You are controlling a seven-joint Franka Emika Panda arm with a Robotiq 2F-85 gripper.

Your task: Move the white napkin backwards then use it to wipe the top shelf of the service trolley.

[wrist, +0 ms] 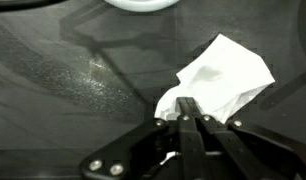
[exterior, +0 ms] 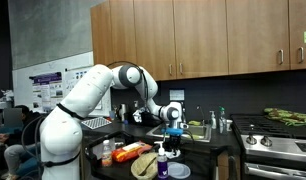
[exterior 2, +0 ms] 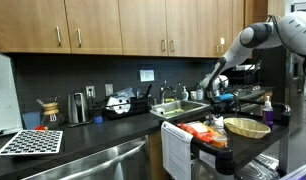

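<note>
White and crumpled, the small soft white napkin (wrist: pixel 221 80) lies on the flat dark top shelf (wrist: pixel 63 100) of the black-framed service trolley, as the wrist view shows. The black two-finger gripper (wrist: pixel 190 113) has its fingers pressed fully together. One bunched corner of the napkin is pinched between the tips, and the rest of the napkin spreads on the shelf beyond the fingers. At the upper edge of the wrist view is the curved rim of a round white object (wrist: pixel 141 3), near the napkin but apart from it. The shelf surface between them has pale smears and fine specks.

In an exterior view a round woven straw-coloured bowl (exterior 2: pixel 246 127) stands on the trolley, just beside some orange packets (exterior 2: pixel 198 130). A tall purple bottle (exterior 2: pixel 267 106) stands behind the bowl. What is inside the bowl I cannot tell. A white sheet of printed paper (exterior 2: pixel 176 150) hangs at the side of the trolley. In an exterior view a larger yellowish-green cloth (exterior: pixel 145 163) lies on the stove top, to the right of the white robot arm (exterior: pixel 88 95). Behind the trolley runs a dark kitchen counter (exterior 2: pixel 103 128) with a steel sink (exterior 2: pixel 183 106). What is in the sink is too small to tell.

Only the wrist view shows the napkin and the grip on it clearly. In both exterior views the napkin is too small to make out under the gripper. These views show the crowded things around the arm, which the wrist view leaves out.
</note>
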